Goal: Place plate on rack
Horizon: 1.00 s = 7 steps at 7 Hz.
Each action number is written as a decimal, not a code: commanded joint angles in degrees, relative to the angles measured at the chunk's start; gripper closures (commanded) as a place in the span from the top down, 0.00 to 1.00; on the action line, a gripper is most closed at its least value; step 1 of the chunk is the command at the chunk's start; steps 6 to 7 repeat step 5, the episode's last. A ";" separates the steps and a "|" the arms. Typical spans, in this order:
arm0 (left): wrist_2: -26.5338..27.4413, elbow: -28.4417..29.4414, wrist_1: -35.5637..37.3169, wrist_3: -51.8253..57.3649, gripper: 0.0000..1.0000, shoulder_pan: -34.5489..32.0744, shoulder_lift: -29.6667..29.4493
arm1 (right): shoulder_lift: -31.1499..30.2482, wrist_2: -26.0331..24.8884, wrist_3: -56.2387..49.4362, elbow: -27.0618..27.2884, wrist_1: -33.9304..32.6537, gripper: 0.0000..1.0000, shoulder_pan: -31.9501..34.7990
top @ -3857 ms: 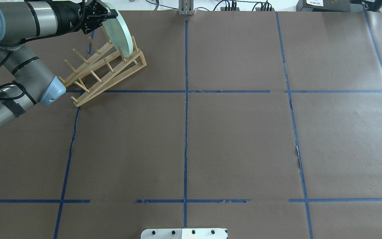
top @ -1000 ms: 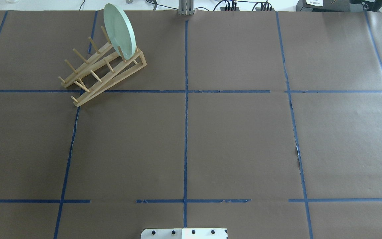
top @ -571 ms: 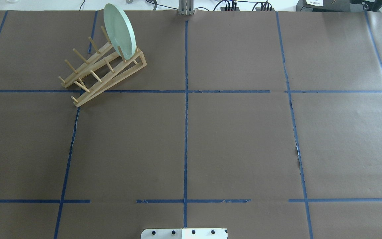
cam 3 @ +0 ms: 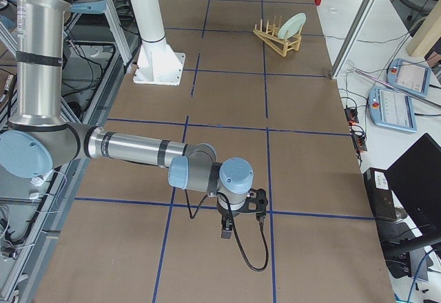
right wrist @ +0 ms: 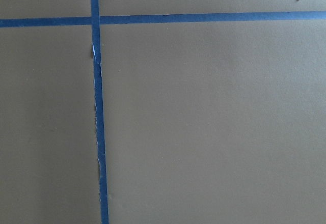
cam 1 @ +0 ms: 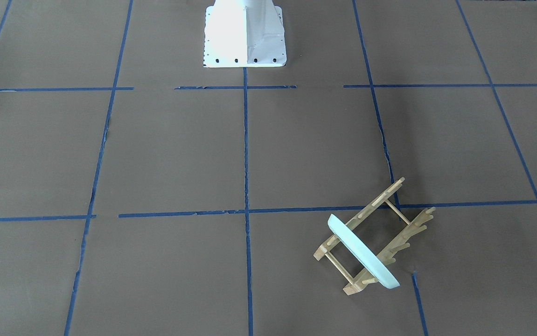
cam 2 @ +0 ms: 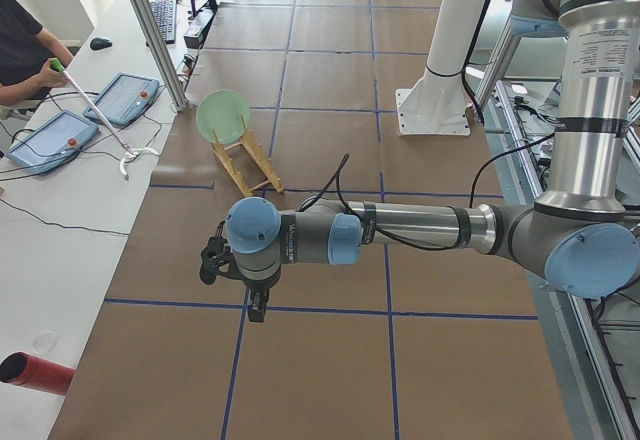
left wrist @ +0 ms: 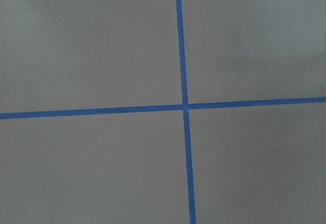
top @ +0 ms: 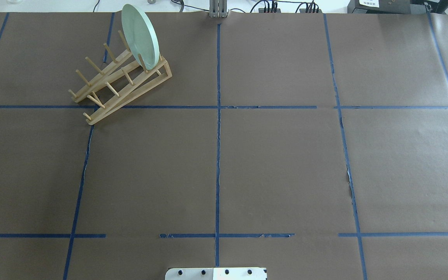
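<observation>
Black against the brown paper, the left tool [cam 2: 257, 305] hung pointing down over the desk [top: 278, 163] at the end of its near, level-stretched arm in the left side view. It sat well above the desk. Whether its fingers stood apart or together could not be told from that view. Its wrist camera saw only paper and one crossing of tape lines.

The right tool [cam 3: 227, 231] hung the same way in the right side view, pointing down well above the desk. Its fingers were likewise too small to judge as spread or closed. Its wrist camera showed only paper and a tape corner [right wrist: 97, 132].

Both tools were well apart from the rack [top: 122, 87], which lay on a slant in the far left part of the desk, toward the operators' edge. The rack held one thing, the plate [top: 140, 35]. The plate stood on its edge across both rails, in the slot at the rack's end nearest that far edge. It was caught between pegs and leaned slightly rather than standing fully upright. From the front-facing camera the plate [cam 1: 361, 252] showed nearly edge-on, crossing the rack [cam 1: 389, 219] at its near end. Nothing gripped the plate.

The white robot base [cam 1: 245, 42] stood at the desk's opposite edge.
</observation>
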 commanded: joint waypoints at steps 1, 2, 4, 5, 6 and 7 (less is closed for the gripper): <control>0.27 0.22 2.36 -0.11 1.00 2.08 0.16 | -0.02 0.00 0.00 0.00 0.00 1.00 0.00; 0.45 -0.04 4.91 -0.11 1.00 3.75 -0.02 | -0.02 0.00 0.00 0.00 0.00 1.00 0.00; 0.45 -0.74 5.11 -0.02 1.00 3.77 -0.80 | -0.02 0.00 0.00 0.00 0.00 1.00 0.00; 0.45 -1.79 5.11 -0.02 1.00 3.77 -1.59 | -0.02 0.00 0.00 0.00 0.00 1.00 0.00; 0.45 -1.79 5.11 -0.02 1.00 3.77 -1.59 | -0.02 0.00 0.00 0.00 0.00 1.00 0.00; 0.45 -1.79 5.11 -0.02 1.00 3.77 -1.59 | -0.02 0.00 0.00 0.00 0.00 1.00 0.00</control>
